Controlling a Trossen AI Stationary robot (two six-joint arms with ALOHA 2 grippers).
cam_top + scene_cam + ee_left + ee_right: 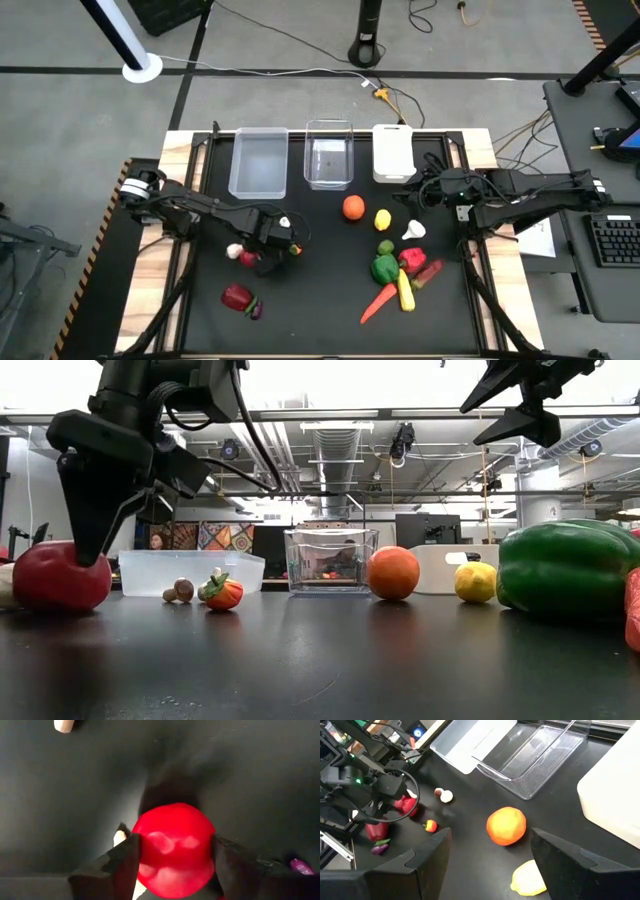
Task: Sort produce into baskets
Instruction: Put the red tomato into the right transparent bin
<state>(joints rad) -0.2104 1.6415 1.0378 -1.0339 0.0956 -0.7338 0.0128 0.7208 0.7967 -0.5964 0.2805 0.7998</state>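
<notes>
Produce lies in two groups on the black counter (320, 310). Left group: a red apple (173, 849) sits between the two fingers of the left hand (175, 865), on the counter's left half, in front of the left clear basket (259, 163). In the left wrist view both fingers (114, 870) press the apple's sides, so the hand is clamped on it; the low view shows the apple resting on the counter surface. Just beside it lies a small mushroom (233, 251), and a small orange-and-green piece (223, 592) sits near the hand. Nearer the front edge lie a red pepper-like piece (237, 296) and a purple piece (254, 310), touching or nearly so; the view is too small to be sure.

Right group: an orange (353, 207) and a lemon (382, 219) lie in front of the middle clear basket (328, 154) and the white basket (393, 152). White garlic (414, 230) is just right of the lemon. Further forward cluster a green pepper (385, 267), a carrot (377, 303), yellow corn (405, 291) and a red pepper (411, 259).

The right hand (420, 191) hangs above the counter near the white basket, its fingers (427, 862) spread apart and holding nothing. All three baskets stand in a row along the far edge.
</notes>
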